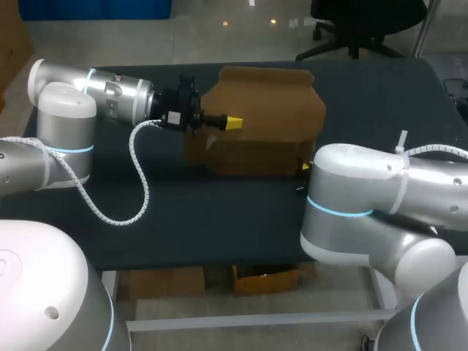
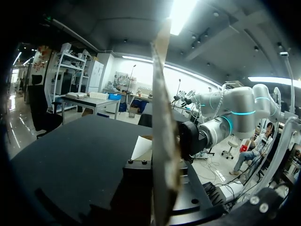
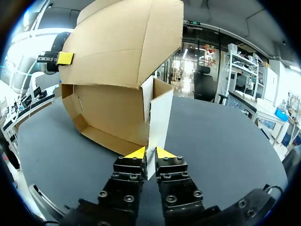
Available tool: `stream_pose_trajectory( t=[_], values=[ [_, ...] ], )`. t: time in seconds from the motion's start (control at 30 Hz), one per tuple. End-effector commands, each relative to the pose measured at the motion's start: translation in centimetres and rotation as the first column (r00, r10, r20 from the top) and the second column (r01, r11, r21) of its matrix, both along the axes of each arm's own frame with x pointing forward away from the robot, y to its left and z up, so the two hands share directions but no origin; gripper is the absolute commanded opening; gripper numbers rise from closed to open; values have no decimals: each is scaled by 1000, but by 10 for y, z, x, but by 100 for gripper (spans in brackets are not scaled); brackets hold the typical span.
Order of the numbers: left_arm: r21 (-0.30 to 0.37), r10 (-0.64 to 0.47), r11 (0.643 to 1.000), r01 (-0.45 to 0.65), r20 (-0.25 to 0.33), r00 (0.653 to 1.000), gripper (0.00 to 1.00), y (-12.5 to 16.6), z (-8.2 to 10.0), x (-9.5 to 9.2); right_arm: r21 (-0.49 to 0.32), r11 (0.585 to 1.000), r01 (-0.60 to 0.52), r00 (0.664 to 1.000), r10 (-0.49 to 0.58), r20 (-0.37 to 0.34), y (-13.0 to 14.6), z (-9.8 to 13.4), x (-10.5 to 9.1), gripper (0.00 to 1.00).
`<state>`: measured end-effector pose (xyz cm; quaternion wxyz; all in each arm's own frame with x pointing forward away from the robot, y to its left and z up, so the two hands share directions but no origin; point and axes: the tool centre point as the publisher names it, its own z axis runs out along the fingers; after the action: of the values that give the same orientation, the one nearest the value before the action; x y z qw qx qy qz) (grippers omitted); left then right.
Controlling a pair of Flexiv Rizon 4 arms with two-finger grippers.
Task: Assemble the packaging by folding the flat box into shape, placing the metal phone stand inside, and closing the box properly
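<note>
1. Leftmost, the left arm (image 1: 110, 91) comes in over the far left of the table (image 1: 219, 219). A white coiled cable (image 1: 139, 183) loops down from it onto the dark top.
2. At its end, the left gripper (image 1: 232, 122) pinches the upper panel of the box (image 1: 270, 110). One yellow tip lies on top of the cardboard. In the left wrist view that panel (image 2: 164, 127) runs edge-on between the two dark fingers.
3. Next, the box itself is brown cardboard, partly folded. It stands at the middle of the table, toward the far edge. In the right wrist view its upper panel arches over an open hollow.
4. At the box's near right corner, the right gripper (image 3: 150, 153) is opening slightly around an upright, pale-edged flap (image 3: 157, 117). One yellow tip sits on each side of the flap, low by the tabletop.
5. Rightmost, the right arm (image 1: 380, 190) comes in from the near right. In the head view its bulk covers most of its own gripper.
</note>
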<state>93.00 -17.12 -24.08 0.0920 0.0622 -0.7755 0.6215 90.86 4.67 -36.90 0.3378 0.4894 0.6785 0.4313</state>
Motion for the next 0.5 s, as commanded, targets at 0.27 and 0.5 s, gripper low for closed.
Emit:
stream_pose_trajectory(
  t=[0.27,0.5],
  values=[
    [0,-4,1000,4,-1,1000,0,-1,-2,1,-89,963,254,967,-249,57,6,2,-3,44],
    [0,-4,1000,4,-1,1000,0,-1,-2,1,-77,961,264,964,-260,54,2,0,-6,46]
  ],
)
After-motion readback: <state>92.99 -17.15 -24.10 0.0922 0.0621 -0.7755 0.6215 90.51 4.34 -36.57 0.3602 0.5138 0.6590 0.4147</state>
